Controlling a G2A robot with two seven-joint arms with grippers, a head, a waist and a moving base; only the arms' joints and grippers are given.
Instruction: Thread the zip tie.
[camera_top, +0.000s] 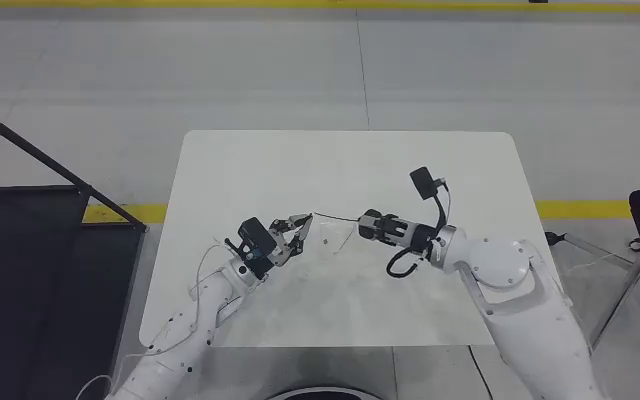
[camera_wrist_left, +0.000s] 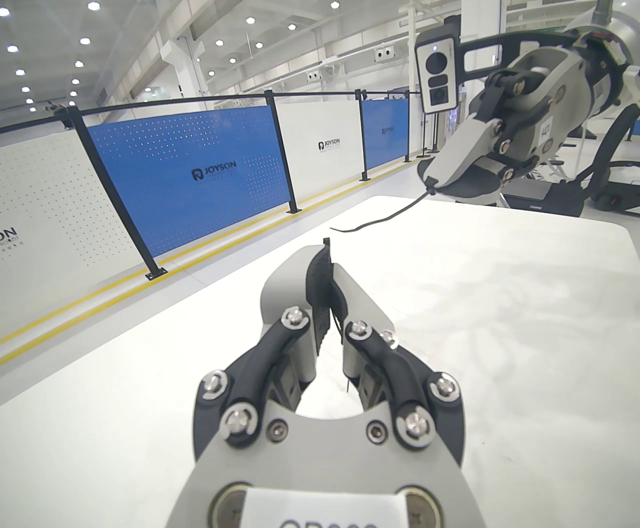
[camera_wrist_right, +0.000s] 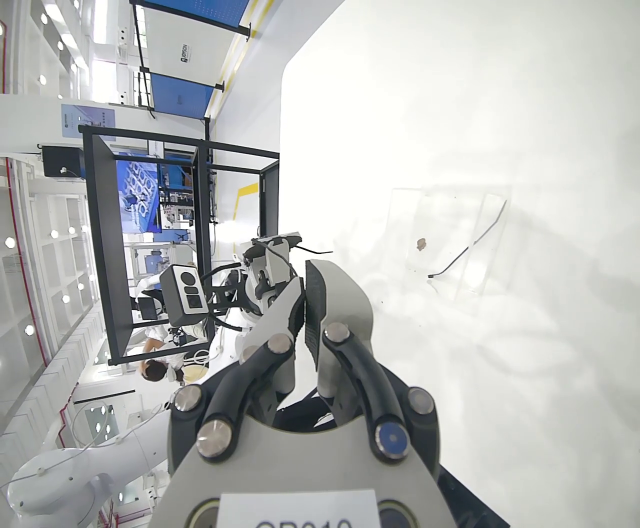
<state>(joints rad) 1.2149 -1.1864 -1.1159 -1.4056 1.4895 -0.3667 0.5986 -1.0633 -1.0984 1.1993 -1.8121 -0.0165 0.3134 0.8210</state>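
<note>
A thin black zip tie (camera_top: 335, 217) spans the gap between my two grippers above the middle of the white table (camera_top: 420, 170). My right gripper (camera_top: 364, 224) is shut on one end of it. In the left wrist view that gripper (camera_wrist_left: 431, 185) holds the strap (camera_wrist_left: 380, 219), whose free tail curves toward my left gripper and stops just short of it. My left gripper (camera_wrist_left: 327, 260) is shut on a thin black piece; a short tip pokes out past its fingertips and a thin strand hangs below them. From the right wrist, my right gripper (camera_wrist_right: 310, 270) is shut, and the tail (camera_wrist_right: 320, 250) points at the left gripper (camera_wrist_right: 272, 242).
A clear sheet (camera_wrist_right: 445, 220) lies flat on the table under the two grippers, with a thin dark strip (camera_wrist_right: 467, 247) and a small brown speck on it. A railing with blue and white panels (camera_wrist_left: 200, 170) stands beyond the table's far edge.
</note>
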